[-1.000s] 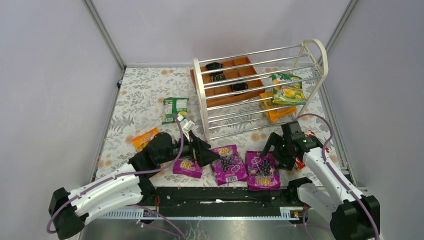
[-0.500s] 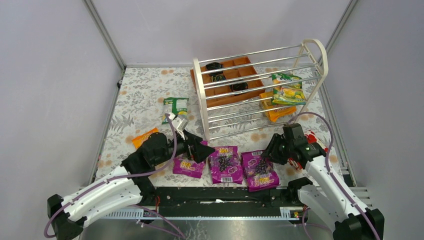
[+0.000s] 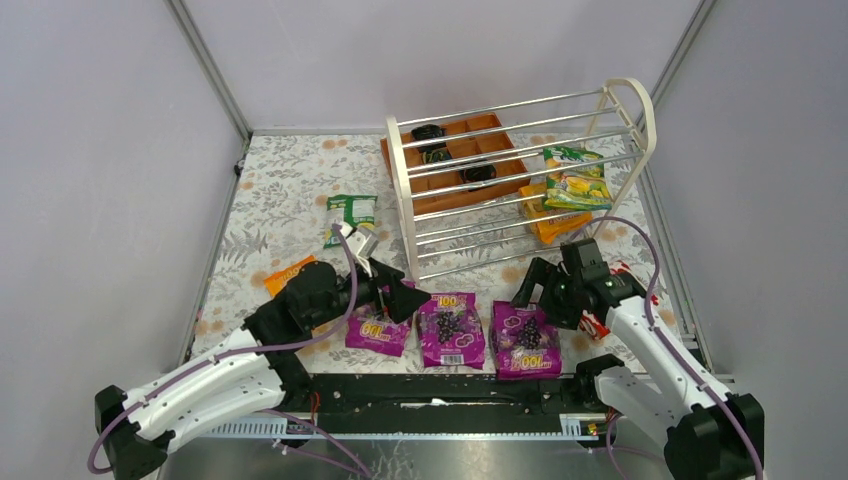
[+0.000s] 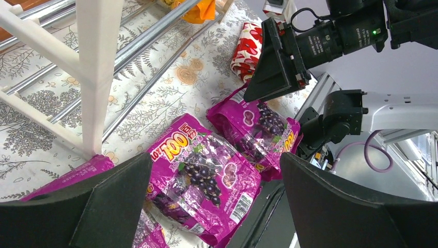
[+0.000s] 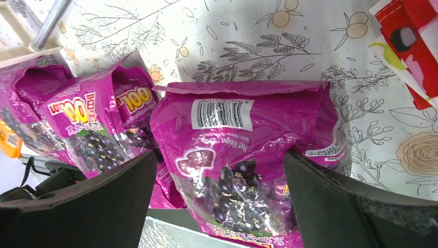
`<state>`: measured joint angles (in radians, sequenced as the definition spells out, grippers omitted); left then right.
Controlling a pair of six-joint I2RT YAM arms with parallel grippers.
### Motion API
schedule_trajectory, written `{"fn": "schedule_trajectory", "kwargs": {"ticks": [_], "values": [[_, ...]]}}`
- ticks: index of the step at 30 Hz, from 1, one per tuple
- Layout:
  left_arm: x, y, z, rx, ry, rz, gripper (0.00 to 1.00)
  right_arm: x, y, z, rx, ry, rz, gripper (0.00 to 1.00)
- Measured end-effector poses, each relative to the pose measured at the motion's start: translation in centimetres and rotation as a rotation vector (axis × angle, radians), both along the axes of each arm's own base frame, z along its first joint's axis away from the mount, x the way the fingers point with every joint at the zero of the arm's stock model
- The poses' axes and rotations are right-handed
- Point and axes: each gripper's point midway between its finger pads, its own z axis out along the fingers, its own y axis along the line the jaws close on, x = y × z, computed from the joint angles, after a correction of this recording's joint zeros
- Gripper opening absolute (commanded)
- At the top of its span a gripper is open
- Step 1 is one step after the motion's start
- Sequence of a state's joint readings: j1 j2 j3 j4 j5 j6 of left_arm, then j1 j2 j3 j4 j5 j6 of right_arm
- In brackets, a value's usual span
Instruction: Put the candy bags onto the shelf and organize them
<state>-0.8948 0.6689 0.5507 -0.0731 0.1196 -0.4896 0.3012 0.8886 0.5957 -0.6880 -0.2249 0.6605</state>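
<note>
Overhead, three magenta candy bags lie in a row along the near edge of the worktop: the left magenta bag [image 3: 378,330], the middle magenta bag [image 3: 451,328] and the right magenta bag [image 3: 525,340], each printed with a yellow "100" and dark grapes. The green-white bag [image 3: 351,214] and the orange bag [image 3: 290,275] lie flat toward the left edge, their lettering too small to read. The shelf [image 3: 403,205] stands toward the far right corner with the green-yellow bag [image 3: 575,180] on its rods. A second orange bag [image 3: 550,224] sits low at its right end, whether on a rod or on the worktop I cannot tell. The left arm reaches forward high, its left gripper [image 3: 410,300] hovering by the far ends of the left and middle magenta bags. The right arm bends inward, its right gripper [image 3: 540,297] above the far edge of the right magenta bag. From the left wrist, the fingers [image 4: 82,212] stand wide apart with nothing pinched, and below them lies the middle magenta bag, "100" plainly legible; beyond it the red-and-white heart package [image 4: 250,44] lies toward the right edge. From the right wrist, the fingers [image 5: 356,206] are likewise spread, gripping nothing, over the right magenta bag, whose face shows a white barcode label and "Net Weight"; the neighbouring bag reads "100".
</note>
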Motion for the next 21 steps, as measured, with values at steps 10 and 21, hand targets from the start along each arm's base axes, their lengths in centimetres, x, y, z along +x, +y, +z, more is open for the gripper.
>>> {"fn": "schedule_trajectory", "kwargs": {"ticks": [10, 21], "values": [[0.4, 0.1, 0.2, 0.017, -0.023, 0.015, 0.99, -0.5, -1.1, -0.2, -0.095, 0.065, -0.015, 1.00], [1.1, -0.3, -0.2, 0.062, -0.038, 0.012, 0.99, -2.0, -5.0, -1.5, -0.276, 0.139, -0.195, 1.00]]}}
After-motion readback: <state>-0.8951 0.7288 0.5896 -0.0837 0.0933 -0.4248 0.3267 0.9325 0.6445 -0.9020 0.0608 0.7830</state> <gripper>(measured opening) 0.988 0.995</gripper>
